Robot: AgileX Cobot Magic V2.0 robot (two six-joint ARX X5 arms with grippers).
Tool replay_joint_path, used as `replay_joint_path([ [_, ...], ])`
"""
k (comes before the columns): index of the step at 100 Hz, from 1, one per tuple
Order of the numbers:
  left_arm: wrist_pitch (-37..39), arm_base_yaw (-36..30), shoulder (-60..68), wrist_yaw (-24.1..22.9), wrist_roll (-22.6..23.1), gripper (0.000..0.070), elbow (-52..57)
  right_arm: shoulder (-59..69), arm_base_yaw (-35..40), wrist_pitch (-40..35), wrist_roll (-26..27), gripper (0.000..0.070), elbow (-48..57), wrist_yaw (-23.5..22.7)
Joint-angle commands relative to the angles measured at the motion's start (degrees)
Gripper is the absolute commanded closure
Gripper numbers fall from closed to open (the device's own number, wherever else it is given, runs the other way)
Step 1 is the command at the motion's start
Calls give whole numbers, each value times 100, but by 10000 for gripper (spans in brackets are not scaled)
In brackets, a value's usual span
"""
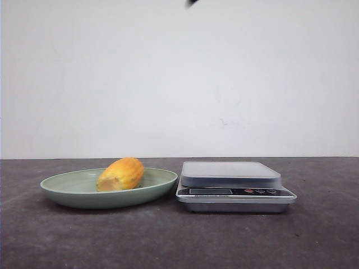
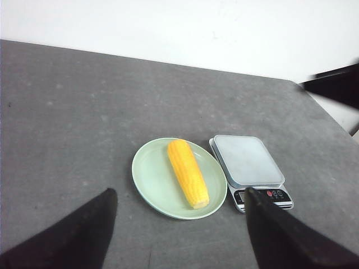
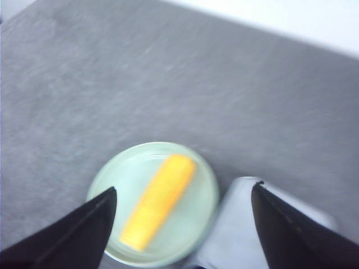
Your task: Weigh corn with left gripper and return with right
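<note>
The yellow-orange corn (image 1: 120,174) lies in a pale green plate (image 1: 67,185) left of a silver kitchen scale (image 1: 231,175), its pale cut end towards me. In the left wrist view the corn (image 2: 188,172) lies in the plate (image 2: 151,175) beside the scale (image 2: 247,161). My left gripper (image 2: 179,193) is open and empty, high above and short of the plate. My right gripper (image 3: 183,191) is open and empty, high over the plate (image 3: 193,216) and the corn (image 3: 158,200); that view is blurred. Neither gripper's fingers show in the front view.
The dark grey table (image 1: 179,241) runs to a white wall (image 1: 179,78) behind. A small dark part of an arm (image 1: 192,3) shows at the top edge of the front view. A dark arm part (image 2: 335,85) shows at the right of the left wrist view.
</note>
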Motion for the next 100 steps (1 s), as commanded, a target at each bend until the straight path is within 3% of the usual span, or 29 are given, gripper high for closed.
replay_joint_path([
  [1,66,-46,13,-31,63,270,70,-535,83,-275,-330,218,103,210],
  [21,61,-46,13,-13,243,270,70,-2201,90,-1272,-791,218,103,1196],
  [33,66,-46,13,-11,243,271,70,-3047,90,-1899,-914,218,101,1414],
  [57,83,-46,13,-11,293,271,70,-4413,81,-2938,-695,218,98,1576],
  [78,87,-46,15,-11,291,271,70,-4800,76,-3928,-223,220,94,1711],
  [96,90,-46,15,-13,291,271,70,-4835,76,-3978,-201,221,79,1495],
  [100,90,-46,15,-11,289,273,70,-4835,76,-3967,-186,251,79,1497],
])
